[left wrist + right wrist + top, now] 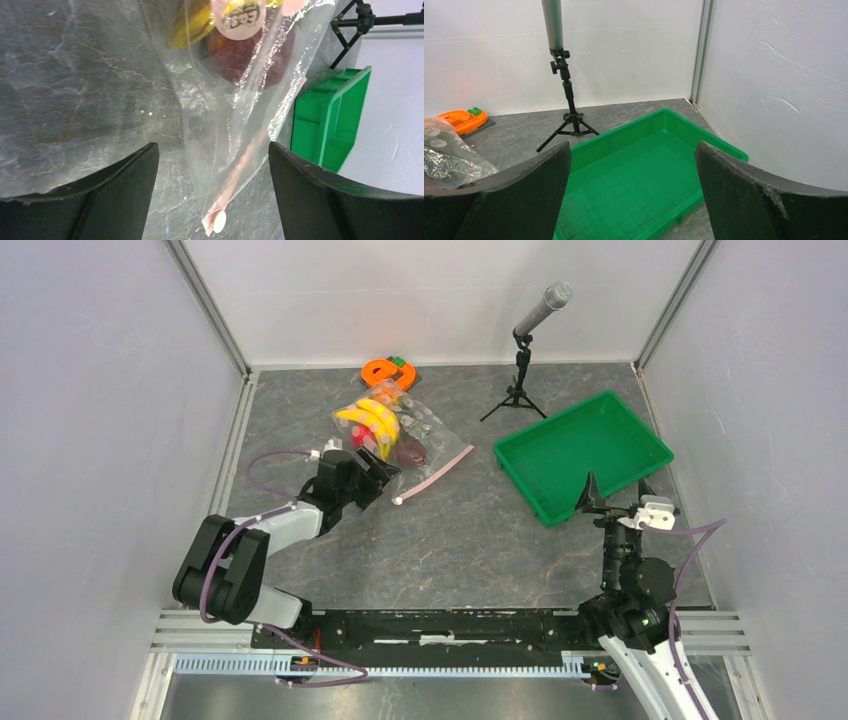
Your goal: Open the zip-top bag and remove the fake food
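Note:
The zip-top bag [400, 435] lies flat at the back middle of the table, its pink zip strip [436, 478] running toward the front left. Inside it are a yellow banana bunch [368, 420], a dark maroon fruit [411, 451] and a small red piece [358, 440]. My left gripper [385, 478] is open just left of the bag's zip end. In the left wrist view the bag [235, 115], its zip strip [245, 165] and white slider [219, 221] lie between the open jaws of the left gripper [212, 146], untouched. My right gripper [615, 495] is open and empty at the green tray's near edge.
The green tray [585, 450] sits at the right; it shows in the right wrist view [639, 125] between the open jaws of the right gripper [633, 145]. A microphone on a tripod [525, 350] stands at the back. An orange "e"-shaped object [387, 370] lies behind the bag.

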